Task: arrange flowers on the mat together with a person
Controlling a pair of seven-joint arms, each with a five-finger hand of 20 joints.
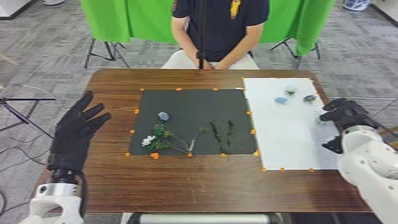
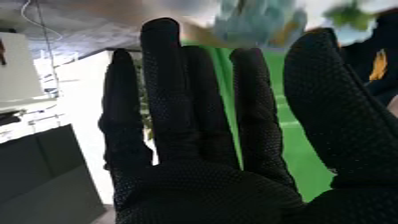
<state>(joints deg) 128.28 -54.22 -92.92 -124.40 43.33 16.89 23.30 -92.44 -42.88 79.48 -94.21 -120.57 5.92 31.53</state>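
We seem partway, with sprigs [image 1: 160, 134] arranged on the black mat [image 1: 187, 110], blossoms [image 1: 281, 100] unplaced near the far right corner of the white mat [image 1: 280, 135], and our left robot hand [image 1: 78, 125] and right robot hand [image 1: 346, 114] open.

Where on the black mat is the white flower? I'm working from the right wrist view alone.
Observer: In the head view, the white flower lies near the left corner closest to the robot on the black mat.

Operator: And my left hand?

Observer: The left hand is to the left of the mat, fingers straight.

Operator: What's at the far end of the white sheet?

Observer: Three small flower heads are on that part of the white sheet.
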